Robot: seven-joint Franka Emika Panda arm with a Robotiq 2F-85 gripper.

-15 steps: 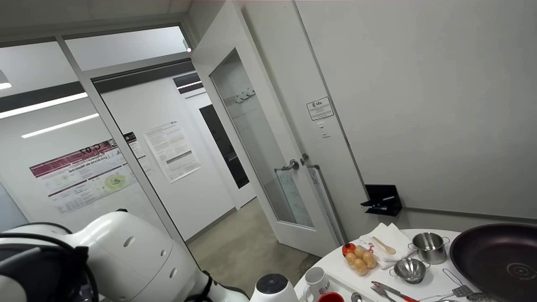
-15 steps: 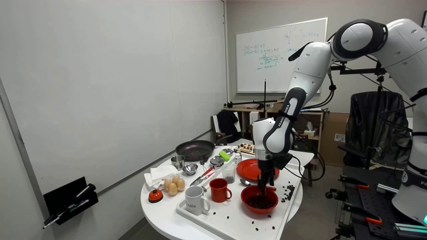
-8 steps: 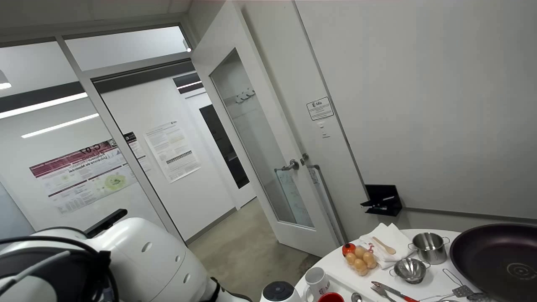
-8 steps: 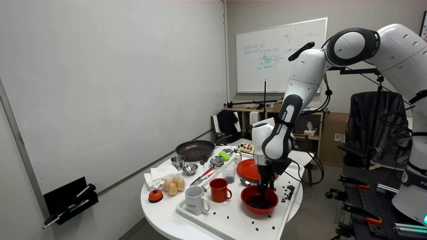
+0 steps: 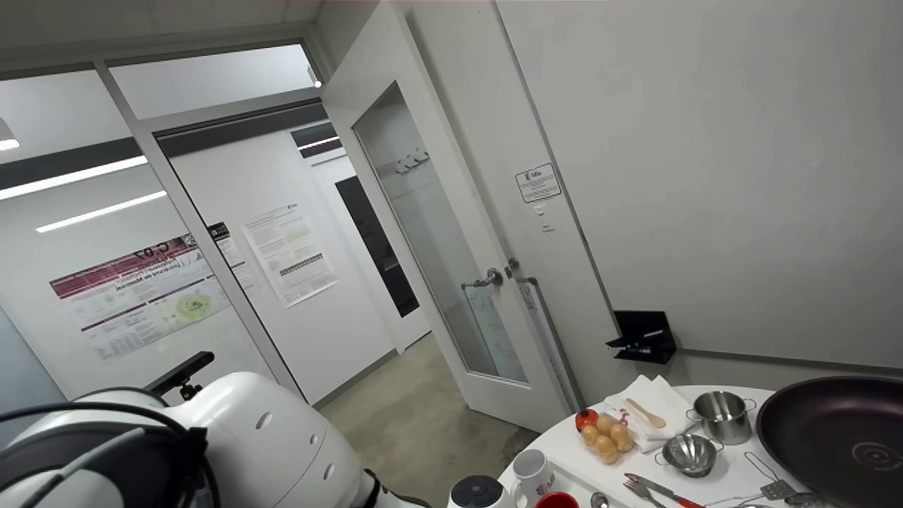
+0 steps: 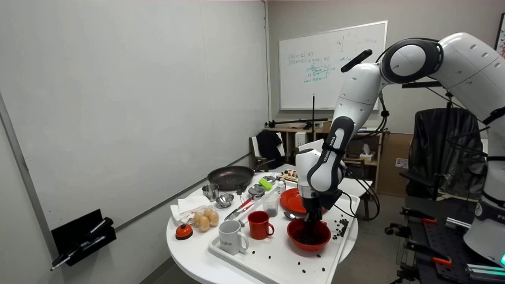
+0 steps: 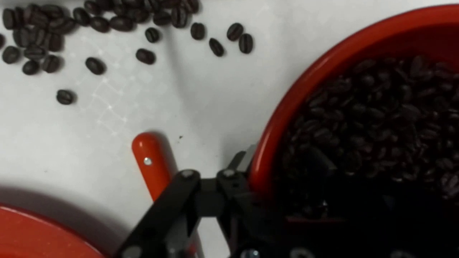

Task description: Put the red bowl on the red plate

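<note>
The red bowl (image 6: 310, 245), filled with dark beans, stands upright on the tray. My gripper (image 6: 312, 225) reaches down into its far side. In the wrist view the gripper (image 7: 281, 159) straddles the bowl's wall. One finger is outside against the red bowl's rim (image 7: 288, 105) and the other is inside over the beans. The jaws are part-way together, with a gap still showing between the inner fingertip (image 7: 324, 161) and the rim. Their lower part is lost in shadow. The red plate (image 6: 290, 201) lies flat behind the bowl; its edge shows in the wrist view as the plate (image 7: 36, 240).
A red-handled utensil (image 7: 152, 168) lies between plate and bowl. Loose beans (image 7: 39, 36) are scattered on the white tray (image 6: 272, 262). A red mug (image 6: 258, 225), a grey mug (image 6: 230, 236), a spoon (image 6: 290, 215) and a clear cup (image 6: 271, 206) stand nearby.
The arm has come down, bringing the fingers deeper into the bowl, and the fingers have drawn closer together. The bowl has shifted slightly to the right in an exterior view.
</note>
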